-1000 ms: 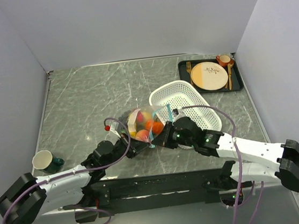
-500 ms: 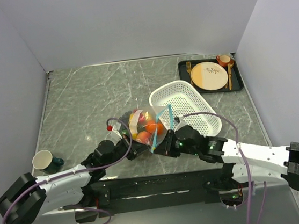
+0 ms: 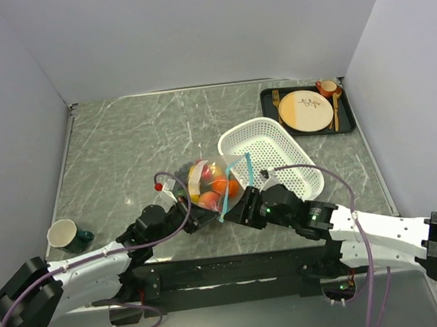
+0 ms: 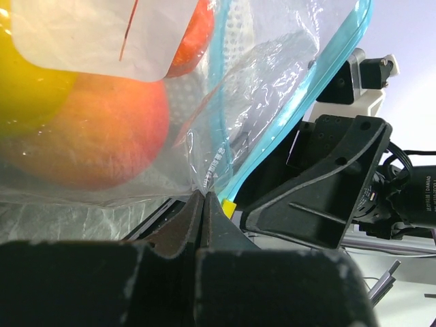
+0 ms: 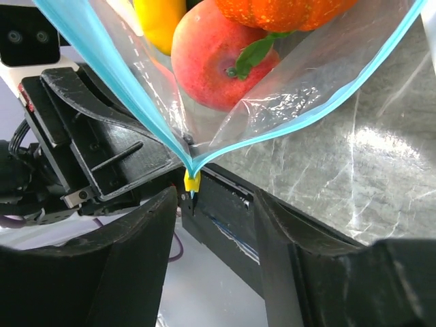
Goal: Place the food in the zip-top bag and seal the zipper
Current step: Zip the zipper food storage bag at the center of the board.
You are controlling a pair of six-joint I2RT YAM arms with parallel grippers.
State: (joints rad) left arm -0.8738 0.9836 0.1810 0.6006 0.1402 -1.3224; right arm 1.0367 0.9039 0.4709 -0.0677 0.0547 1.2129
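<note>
The left fingers point(image 4: 178, 235) are pressed together, pinching a corner of the zip-top bag point(image 3: 219, 181) right beside the little yellow slider point(image 4: 229, 206). From that corner the teal zipper point(image 4: 320, 75) spreads in a V, so the mouth is unsealed. The right fingers point(image 5: 133, 262) stand well apart with that corner between them, and neither one touches it. Inside the bag I see a peach point(image 5: 218, 61), an orange tomato point(image 5: 286, 10) and a yellow piece point(image 5: 160, 20). The white basket point(image 3: 276, 153) sits just behind the bag on the counter point(image 3: 121, 143).
</note>
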